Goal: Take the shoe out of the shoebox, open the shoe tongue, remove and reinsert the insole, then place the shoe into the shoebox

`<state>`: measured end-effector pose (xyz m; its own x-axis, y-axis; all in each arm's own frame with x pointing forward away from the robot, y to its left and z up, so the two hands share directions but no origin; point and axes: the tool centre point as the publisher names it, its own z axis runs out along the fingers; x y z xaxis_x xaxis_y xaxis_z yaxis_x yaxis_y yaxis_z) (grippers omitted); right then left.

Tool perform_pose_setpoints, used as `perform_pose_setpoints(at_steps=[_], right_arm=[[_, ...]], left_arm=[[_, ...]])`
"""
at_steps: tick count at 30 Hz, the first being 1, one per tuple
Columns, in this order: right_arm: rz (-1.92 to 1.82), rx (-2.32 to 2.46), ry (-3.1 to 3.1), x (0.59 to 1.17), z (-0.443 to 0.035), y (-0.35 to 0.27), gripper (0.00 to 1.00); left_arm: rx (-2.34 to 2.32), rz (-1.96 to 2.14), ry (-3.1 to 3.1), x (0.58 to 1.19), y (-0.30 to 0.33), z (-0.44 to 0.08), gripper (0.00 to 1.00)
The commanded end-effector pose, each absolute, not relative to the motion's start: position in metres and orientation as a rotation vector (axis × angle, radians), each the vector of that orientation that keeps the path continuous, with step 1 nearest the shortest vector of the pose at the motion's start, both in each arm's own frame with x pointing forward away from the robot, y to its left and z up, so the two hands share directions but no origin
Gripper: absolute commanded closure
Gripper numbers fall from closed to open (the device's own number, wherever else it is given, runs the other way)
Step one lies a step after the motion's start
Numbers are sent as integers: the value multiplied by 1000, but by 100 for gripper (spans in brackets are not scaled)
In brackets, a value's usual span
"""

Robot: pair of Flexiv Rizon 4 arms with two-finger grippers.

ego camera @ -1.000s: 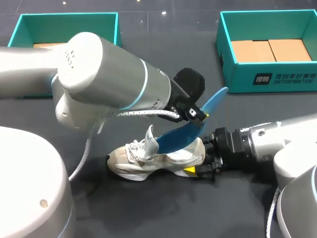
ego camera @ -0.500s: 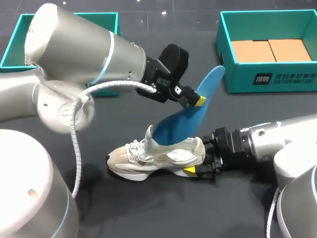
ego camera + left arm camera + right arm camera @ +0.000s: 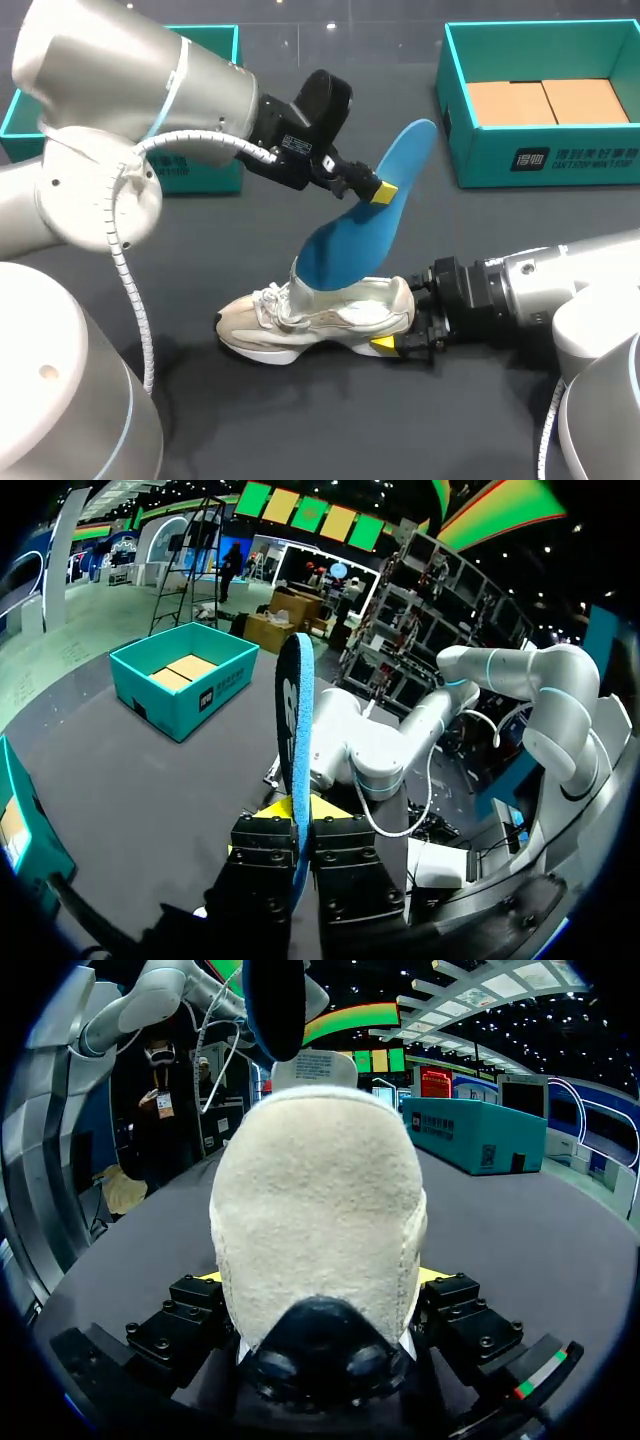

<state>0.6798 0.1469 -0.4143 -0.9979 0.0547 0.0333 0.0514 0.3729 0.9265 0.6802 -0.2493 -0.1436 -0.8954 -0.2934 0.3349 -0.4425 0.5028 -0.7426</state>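
left fingers: left gripper (image 3: 378,190) pinches the blue insole (image 3: 362,228) from two sides, near its upper half.
below them: the insole slants down to the shoe (image 3: 320,315) mouth; contact there unclear.
right fingers: right gripper (image 3: 410,320) clamps the shoe's heel, the shoe resting on the table (image 3: 350,420).
step: insole removal, seemingly almost free.
next: lift it clear, then feed it back toe-first with the heel held steady.
far boxes: right shoebox (image 3: 540,155) shows only cardboard flaps (image 3: 540,100); left shoebox (image 3: 205,35) mostly hidden.
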Motion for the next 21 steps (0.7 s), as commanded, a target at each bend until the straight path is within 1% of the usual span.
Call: perform_pose_setpoints(at_steps=[1,12,21], right_arm=[[1747,102,2606,678,-414,148,100],[1747,102,2606,678,-414,148,100],[1747,102,2606,678,-414,148,100]], left_arm=[[621,1432,-2510,673,-242,-133,100],[618,1660,-2345,671,-204,-66,100],[486,1792,-2201,662,-178,-15,100]])
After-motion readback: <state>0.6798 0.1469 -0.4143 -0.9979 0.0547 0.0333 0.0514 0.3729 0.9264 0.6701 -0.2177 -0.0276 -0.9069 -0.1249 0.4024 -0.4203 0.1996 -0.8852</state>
